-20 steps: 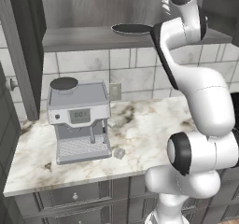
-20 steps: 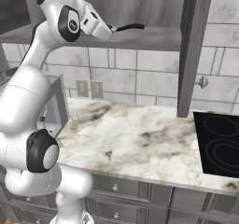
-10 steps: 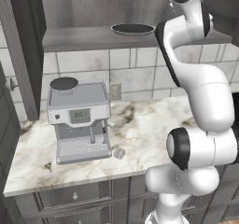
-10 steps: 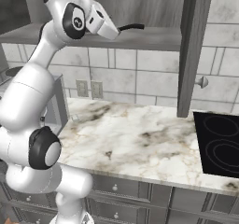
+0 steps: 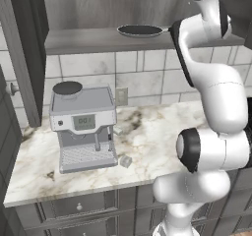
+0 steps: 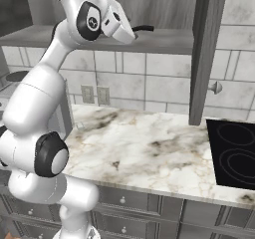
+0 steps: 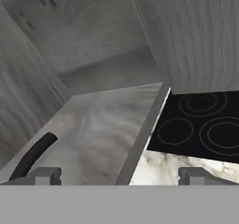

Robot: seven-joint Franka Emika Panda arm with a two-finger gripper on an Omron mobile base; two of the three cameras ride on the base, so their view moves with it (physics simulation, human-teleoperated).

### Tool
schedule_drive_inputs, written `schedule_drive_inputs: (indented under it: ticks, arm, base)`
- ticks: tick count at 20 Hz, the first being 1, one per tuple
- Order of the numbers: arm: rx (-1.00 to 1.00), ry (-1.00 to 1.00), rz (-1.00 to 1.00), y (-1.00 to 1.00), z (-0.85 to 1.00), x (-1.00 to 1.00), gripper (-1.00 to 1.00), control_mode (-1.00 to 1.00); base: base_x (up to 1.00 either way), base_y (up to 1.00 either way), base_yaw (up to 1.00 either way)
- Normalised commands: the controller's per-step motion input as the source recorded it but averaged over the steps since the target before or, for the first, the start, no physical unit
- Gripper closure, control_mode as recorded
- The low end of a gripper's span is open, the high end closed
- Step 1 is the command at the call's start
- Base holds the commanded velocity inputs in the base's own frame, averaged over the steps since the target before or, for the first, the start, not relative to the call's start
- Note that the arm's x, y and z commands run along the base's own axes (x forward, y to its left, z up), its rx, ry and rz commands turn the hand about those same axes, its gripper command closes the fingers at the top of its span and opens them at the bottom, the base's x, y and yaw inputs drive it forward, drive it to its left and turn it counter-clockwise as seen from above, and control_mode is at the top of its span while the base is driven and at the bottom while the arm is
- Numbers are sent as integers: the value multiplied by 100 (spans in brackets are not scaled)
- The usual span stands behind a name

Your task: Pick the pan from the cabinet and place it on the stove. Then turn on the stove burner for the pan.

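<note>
Reaching high, we have the arm up at the cabinet (image 5: 147,41), whose doors stand open, and the gripper (image 7: 116,175) sits at the front edge of its shelf with the jaws spread wide, nothing between them. In the hand view one fingertip (image 7: 44,175) is over the shelf board and the other is past the edge, above the marble counter (image 6: 149,148). The pan (image 5: 140,31) lies flat on that shelf, and its long black handle (image 7: 30,155) curves in just beside our shelf-side fingertip, apart from it as far as we can tell. Below and off to the right lies the stove (image 6: 234,153), its burner ring (image 7: 175,131) bare. A coffee machine (image 5: 83,127) stands on the counter's left end
</note>
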Motion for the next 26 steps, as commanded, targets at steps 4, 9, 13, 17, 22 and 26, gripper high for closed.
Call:
schedule_drive_inputs:
  ticks: [4, 9, 13, 17, 22, 26]
  arm:
    - [4, 2, -5, -10, 0, 6, -100, -100]
    - [0, 4, 0, 0, 0, 22, -100, -100]
    - [0, 0, 0, 0, 0, 25, -100, -100]
    - [1, 0, 0, 0, 0, 23, -100, -100]
    - [3, 0, 0, 0, -1, 18, -100, -100]
    - [6, 1, -1, 0, -3, 10, -100, -100]
  base:
    - [0, 0, 0]
    - [0, 0, 0]
    - [0, 0, 0]
    - [0, 0, 0]
    - [0, 0, 0]
    - [0, 0, 0]
